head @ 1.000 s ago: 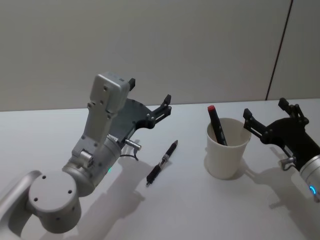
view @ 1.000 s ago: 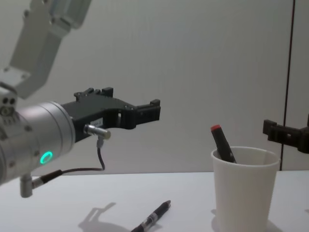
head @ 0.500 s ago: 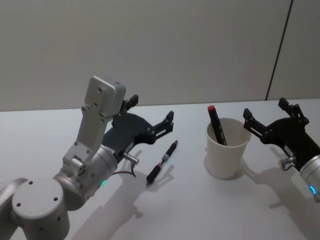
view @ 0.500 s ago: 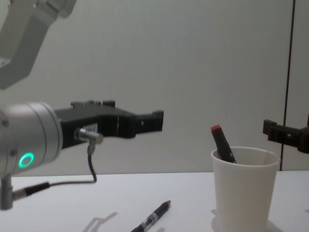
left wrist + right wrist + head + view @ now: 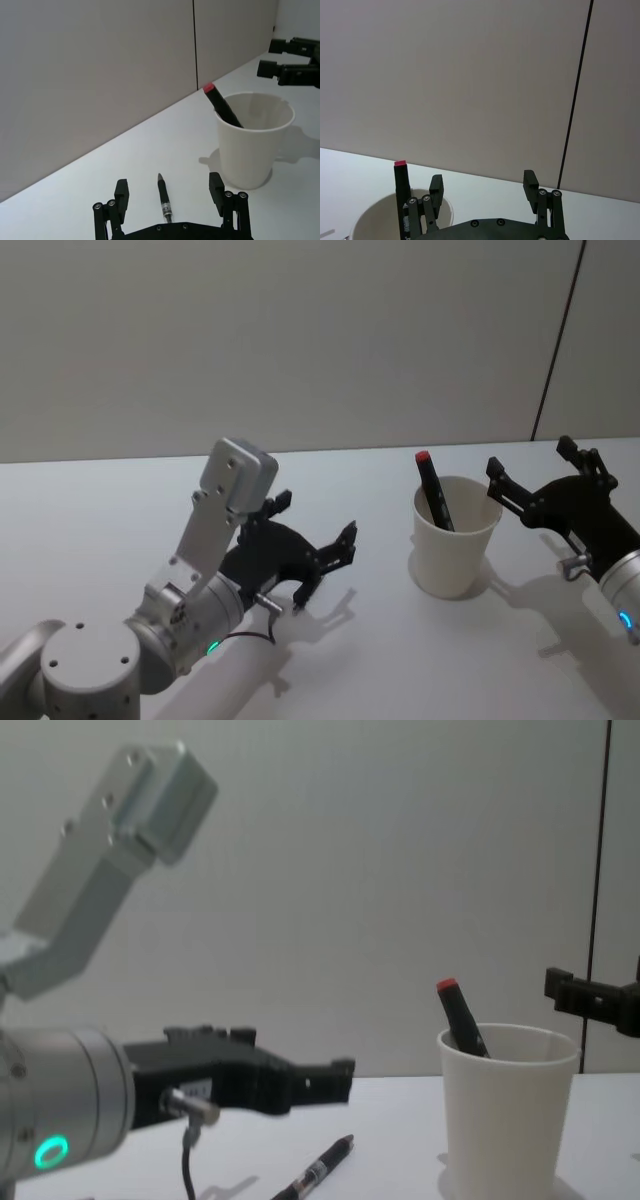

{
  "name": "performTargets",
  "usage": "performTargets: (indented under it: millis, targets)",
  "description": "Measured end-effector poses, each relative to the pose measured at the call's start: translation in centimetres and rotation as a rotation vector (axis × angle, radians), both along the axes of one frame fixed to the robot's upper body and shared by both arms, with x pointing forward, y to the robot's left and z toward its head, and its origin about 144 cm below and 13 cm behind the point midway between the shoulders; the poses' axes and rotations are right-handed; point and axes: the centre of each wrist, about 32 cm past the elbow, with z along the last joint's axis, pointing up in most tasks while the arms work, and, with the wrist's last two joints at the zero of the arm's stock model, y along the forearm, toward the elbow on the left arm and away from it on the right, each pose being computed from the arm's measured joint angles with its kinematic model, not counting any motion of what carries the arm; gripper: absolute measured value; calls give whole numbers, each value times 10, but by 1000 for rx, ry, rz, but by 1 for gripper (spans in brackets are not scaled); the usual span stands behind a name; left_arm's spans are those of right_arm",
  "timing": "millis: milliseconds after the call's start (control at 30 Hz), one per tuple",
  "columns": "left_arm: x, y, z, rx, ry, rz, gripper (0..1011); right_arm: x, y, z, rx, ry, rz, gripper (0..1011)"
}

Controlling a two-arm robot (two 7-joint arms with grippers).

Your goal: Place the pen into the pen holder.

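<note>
White paper pen holder stands on the table, the pen lying apart from it.
Head view: the left gripper hangs low to the left of the pen holder, fingers spread wide and empty; the right gripper sits just right of the pen holder, equally wide and empty; a red-capped marker leans inside. Left wrist view: the pen lies flat between the spread fingers, untouched. Chest view: the pen lies left of the pen holder's base.
</note>
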Motion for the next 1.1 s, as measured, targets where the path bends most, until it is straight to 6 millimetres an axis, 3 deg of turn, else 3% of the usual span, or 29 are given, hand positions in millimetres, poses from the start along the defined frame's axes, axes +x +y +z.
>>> performTargets:
  millis: [1100]
  targets:
    - [11, 0, -38, 119, 106, -12, 1000, 0, 0, 0, 0, 0, 0, 1001]
